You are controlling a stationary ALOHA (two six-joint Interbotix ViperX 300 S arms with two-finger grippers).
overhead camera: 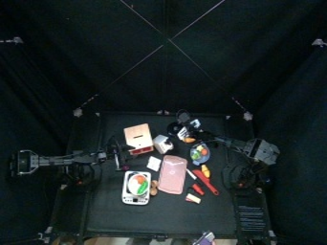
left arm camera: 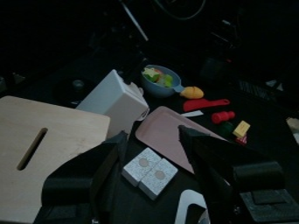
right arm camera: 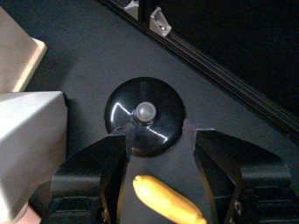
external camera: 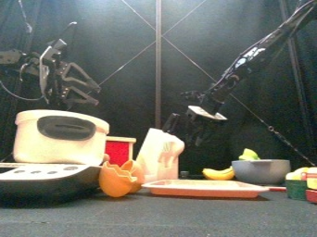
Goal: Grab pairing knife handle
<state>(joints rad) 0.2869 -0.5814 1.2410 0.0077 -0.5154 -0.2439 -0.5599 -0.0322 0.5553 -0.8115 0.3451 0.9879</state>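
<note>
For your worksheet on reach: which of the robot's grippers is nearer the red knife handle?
Right, narrowly. The right gripper hangs past the bowl beyond the red knife handle; the left gripper hangs across the pink tray from it.

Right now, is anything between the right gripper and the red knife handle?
Yes. The right gripper hangs open farther back, and the fruit bowl sits between it and the red knife handle.
</note>
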